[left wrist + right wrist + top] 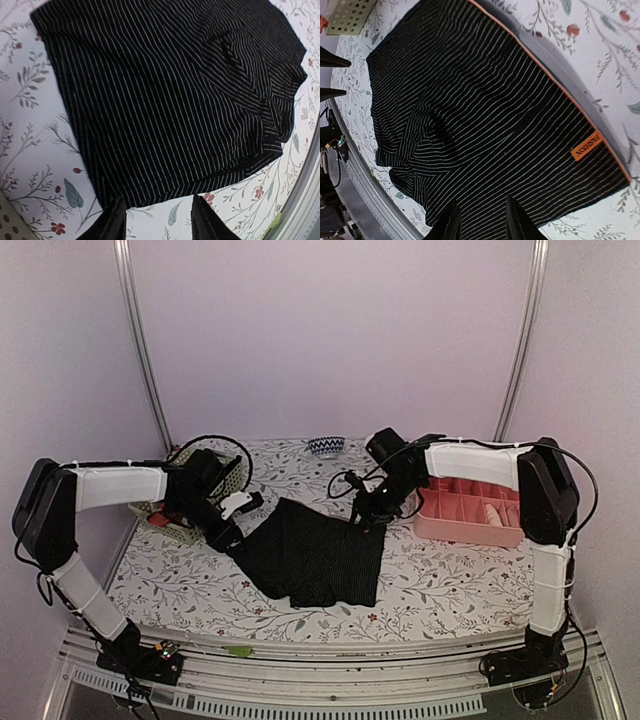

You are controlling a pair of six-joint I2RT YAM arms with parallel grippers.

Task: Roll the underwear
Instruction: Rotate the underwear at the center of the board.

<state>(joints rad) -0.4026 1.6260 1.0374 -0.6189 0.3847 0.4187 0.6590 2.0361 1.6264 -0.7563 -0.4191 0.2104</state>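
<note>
**Black underwear laid flat, both pincers open at its edges**

The black striped underwear (318,552) lies spread out in the middle of the overhead view, on the flowered table (440,585). Its orange label (586,146) shows at the right of the right wrist view. Lying flat suits rolling, since a smooth sheet winds evenly.

The left gripper (157,222) sits at the garment's left corner. Its fingers are apart with only tablecloth between them, and it holds nothing. The right gripper (480,222) hangs over the upper right part, likewise parted and empty. Whether its tips brush the cloth is hard to tell.

Set at opposite sides, they look placed to pinch one edge together. The pink tray (470,528) at the right probably awaits the finished roll.
</note>
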